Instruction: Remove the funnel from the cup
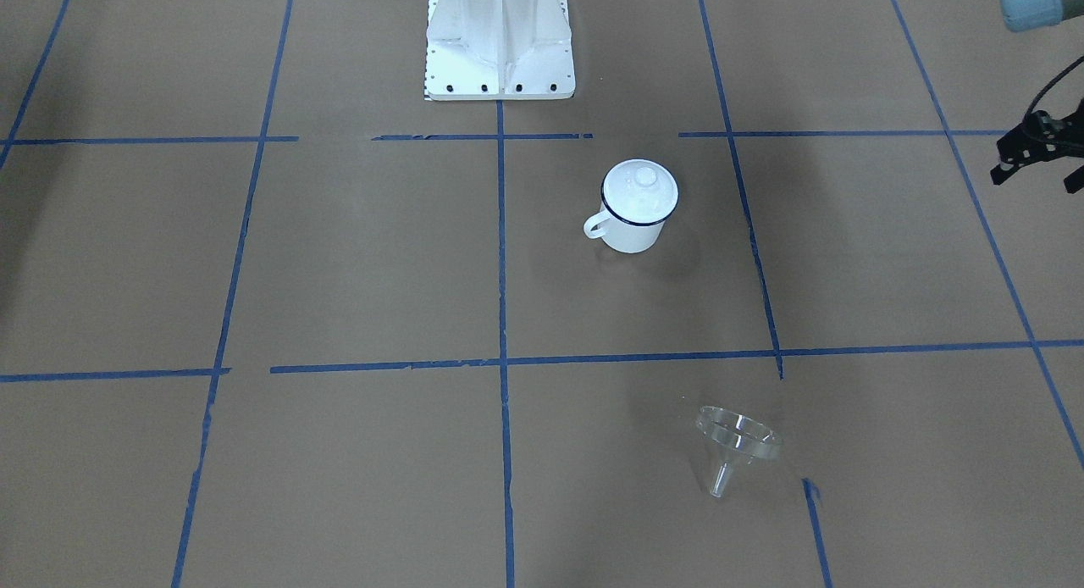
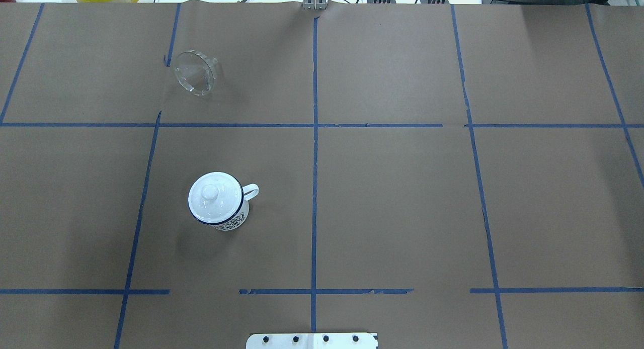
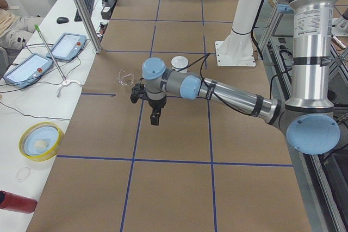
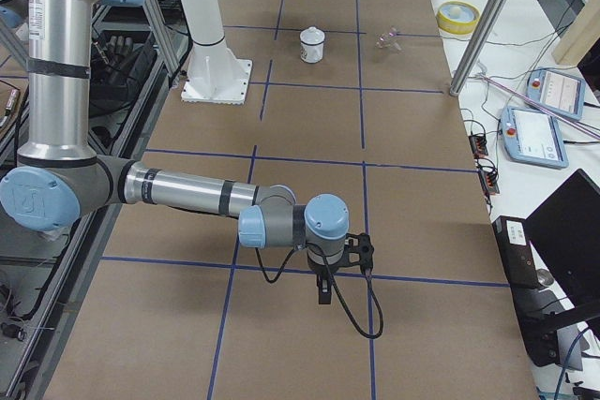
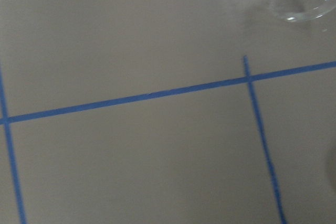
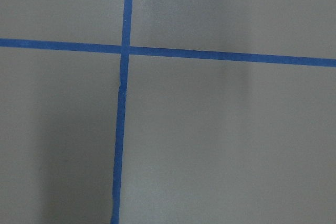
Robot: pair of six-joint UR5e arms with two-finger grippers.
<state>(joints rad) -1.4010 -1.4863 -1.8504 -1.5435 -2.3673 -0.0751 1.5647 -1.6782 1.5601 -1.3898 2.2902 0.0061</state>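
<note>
One clear funnel [image 1: 737, 442] out of the cup [image 1: 633, 224] and well apart from it, lying on its side on the desk [image 1: 339, 257] toward the far left corner, close to the edge opposite the robot. Long axis running roughly from near edge to far edge: spout aimed at the far edge, wide round mouth turned back toward the robot's base. Resting just beside a blue tape line [image 1: 815, 520], touching nothing else. Cup upright nearer the middle, left of the centre line, handle pointing toward the right end, capped by a white lid [image 1: 641, 188] with a knob. Left gripper [image 1: 1037, 174] hanging over the left end, level with the cup, jaws spread and empty. Right gripper [image 4: 326, 286] low over the right end above a tape crossing; its jaws are open.
</note>
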